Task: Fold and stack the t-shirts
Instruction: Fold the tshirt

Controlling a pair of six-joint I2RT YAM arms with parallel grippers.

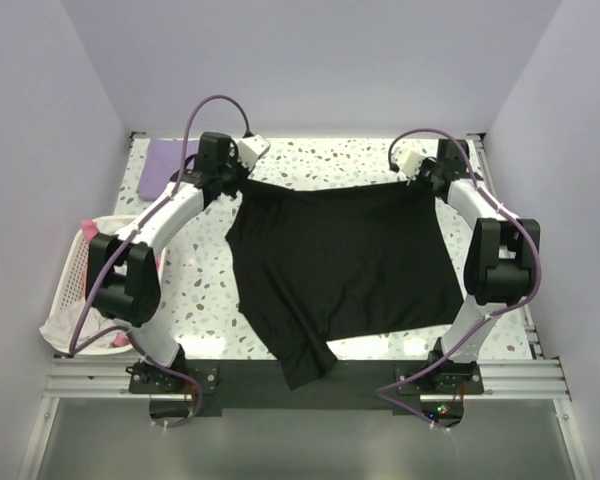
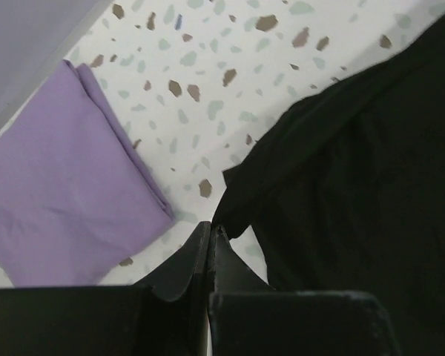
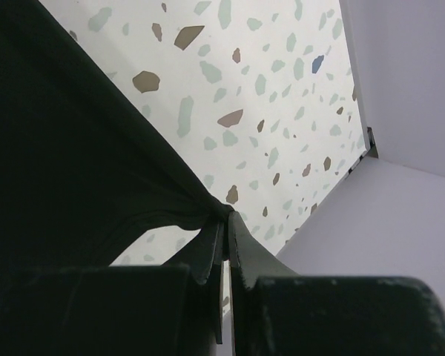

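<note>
At the far side of the speckled white desk (image 1: 325,158), the left claw (image 2: 210,231) and right claw (image 3: 227,216) each pinch tight on a far corner of the black cloth t-shirt (image 1: 340,260) spread between them; each catches only a thin edge, so a pull may slip one free; the folded purple t-shirt (image 2: 67,185) just beside the left claw might be dragged.

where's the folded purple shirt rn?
Top external view: the folded purple shirt sits at the far-left corner of the table, just left of the left gripper, which is shut on the black t-shirt. Left wrist view shows bare table between the shirts.
</note>
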